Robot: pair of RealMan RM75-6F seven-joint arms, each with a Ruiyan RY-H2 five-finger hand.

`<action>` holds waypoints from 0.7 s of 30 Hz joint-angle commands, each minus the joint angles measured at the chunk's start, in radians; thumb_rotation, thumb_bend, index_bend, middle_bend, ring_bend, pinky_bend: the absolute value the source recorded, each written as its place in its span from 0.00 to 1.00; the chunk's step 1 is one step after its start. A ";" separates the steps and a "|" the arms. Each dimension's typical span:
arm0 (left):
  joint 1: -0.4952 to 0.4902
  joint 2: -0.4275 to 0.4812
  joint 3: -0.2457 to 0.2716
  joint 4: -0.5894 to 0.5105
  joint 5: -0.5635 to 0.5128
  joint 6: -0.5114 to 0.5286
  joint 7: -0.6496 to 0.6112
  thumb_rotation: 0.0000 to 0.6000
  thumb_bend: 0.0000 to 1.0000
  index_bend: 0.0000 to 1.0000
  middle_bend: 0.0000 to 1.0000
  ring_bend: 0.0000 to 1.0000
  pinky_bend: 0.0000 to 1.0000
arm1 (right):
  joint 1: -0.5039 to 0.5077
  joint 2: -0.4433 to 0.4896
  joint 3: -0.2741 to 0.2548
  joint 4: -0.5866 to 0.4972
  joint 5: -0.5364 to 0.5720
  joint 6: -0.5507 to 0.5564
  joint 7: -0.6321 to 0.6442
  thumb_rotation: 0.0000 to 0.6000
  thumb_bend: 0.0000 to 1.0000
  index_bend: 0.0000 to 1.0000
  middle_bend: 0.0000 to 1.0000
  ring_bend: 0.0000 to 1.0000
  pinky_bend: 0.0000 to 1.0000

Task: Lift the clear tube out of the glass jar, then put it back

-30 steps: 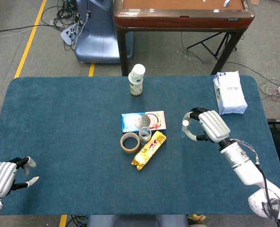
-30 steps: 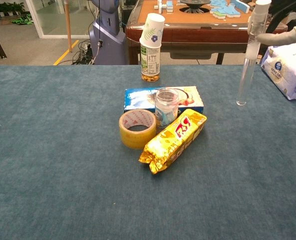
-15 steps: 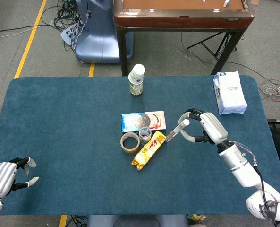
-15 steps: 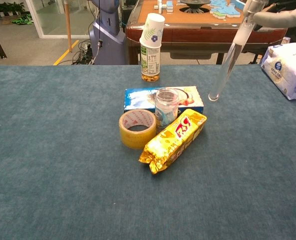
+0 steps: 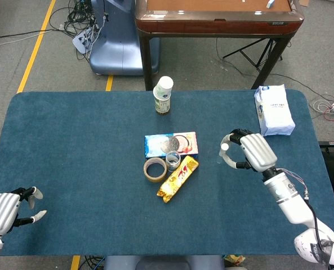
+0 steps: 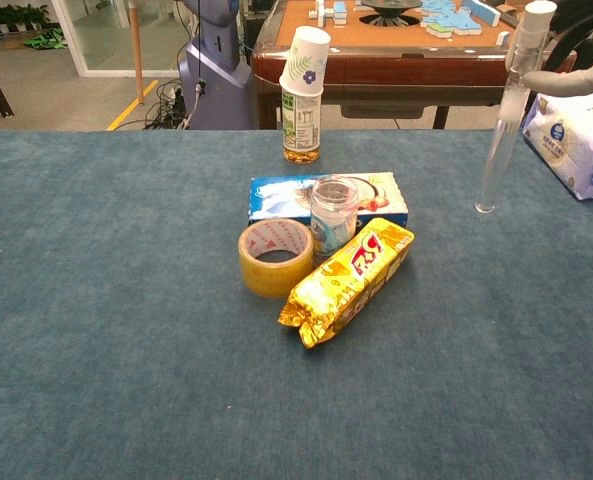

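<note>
The small glass jar (image 5: 173, 160) stands mid-table between a tape roll and a yellow snack packet; the chest view shows the jar (image 6: 334, 216) with nothing in it. My right hand (image 5: 252, 151) holds the clear tube (image 5: 224, 148) by its upper part, well to the right of the jar. In the chest view the tube (image 6: 503, 120) hangs almost upright with its lower end well above the cloth, and only some fingers (image 6: 574, 79) of that hand show at the right edge. My left hand (image 5: 9, 208) rests at the near left corner, fingers apart, holding nothing.
A tape roll (image 5: 154, 169), a yellow snack packet (image 5: 178, 178) and a blue box (image 5: 171, 144) crowd the jar. A bottle capped with a paper cup (image 5: 163, 95) stands at the back. A white pack (image 5: 274, 111) lies at the back right, close behind my right hand.
Half a second ago the tube leaned with its lower end toward the jar. My right hand has since drawn back to the right and the tube hangs nearly upright again. The left hand has not moved.
</note>
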 commanded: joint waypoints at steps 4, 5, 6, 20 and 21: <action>0.000 0.001 0.000 0.000 0.000 0.001 -0.003 1.00 0.14 0.51 0.70 0.52 0.70 | -0.021 -0.050 0.024 0.016 -0.087 0.077 0.250 1.00 0.59 0.67 0.50 0.30 0.32; 0.000 0.001 0.000 0.000 -0.001 0.001 -0.003 1.00 0.14 0.51 0.70 0.52 0.70 | -0.023 -0.055 0.025 0.023 -0.098 0.089 0.274 1.00 0.59 0.67 0.50 0.30 0.32; 0.000 0.001 0.000 0.000 -0.001 0.001 -0.003 1.00 0.14 0.51 0.70 0.52 0.70 | -0.026 -0.062 0.027 0.031 -0.111 0.105 0.300 1.00 0.59 0.67 0.50 0.30 0.32; 0.000 0.002 0.000 -0.001 0.000 0.000 -0.003 1.00 0.14 0.51 0.70 0.52 0.70 | -0.006 0.014 -0.006 -0.022 0.036 -0.036 0.023 1.00 0.58 0.67 0.50 0.30 0.32; 0.000 0.002 0.000 -0.001 -0.001 0.000 -0.003 1.00 0.14 0.51 0.70 0.52 0.70 | -0.004 0.012 -0.001 -0.032 0.053 -0.039 0.011 1.00 0.58 0.67 0.50 0.30 0.32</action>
